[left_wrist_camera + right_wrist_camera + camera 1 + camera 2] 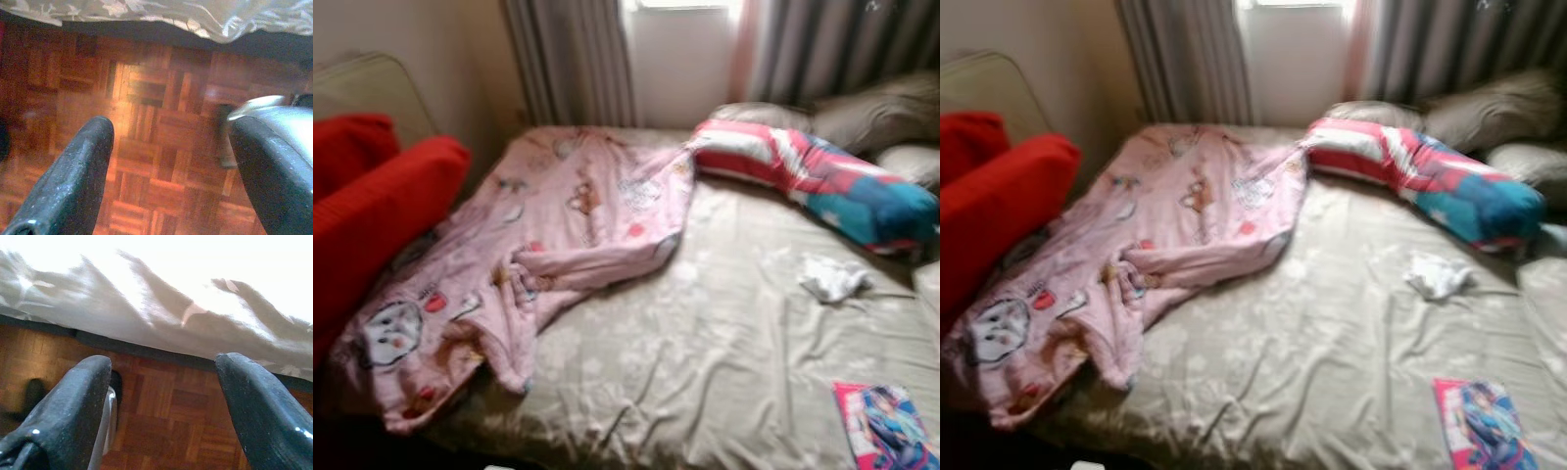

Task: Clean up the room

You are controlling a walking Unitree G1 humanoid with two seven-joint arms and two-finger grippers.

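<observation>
Bed [724, 352] with beige sheet. A pink blanket [538, 245] lies crumpled across the left half of the frame; a striped pillow [813, 176] upper right; a white cloth [832, 279] right of centre; a book [886, 426] lower right. Left tool [166, 171] and right tool [161, 411] hang spread and empty above the wooden floor [156, 122].

No legible text, labels, brands, numbers or signs. The book [886, 424] lying on the bed sheet [705, 343], near the bed's foot edge and well apart from the pink blanket [538, 245], carries a pink cover with an illustrated figure; any lettering on it is too blurred to read. The pink blanket bears cartoon pictures, with no readable words.
</observation>
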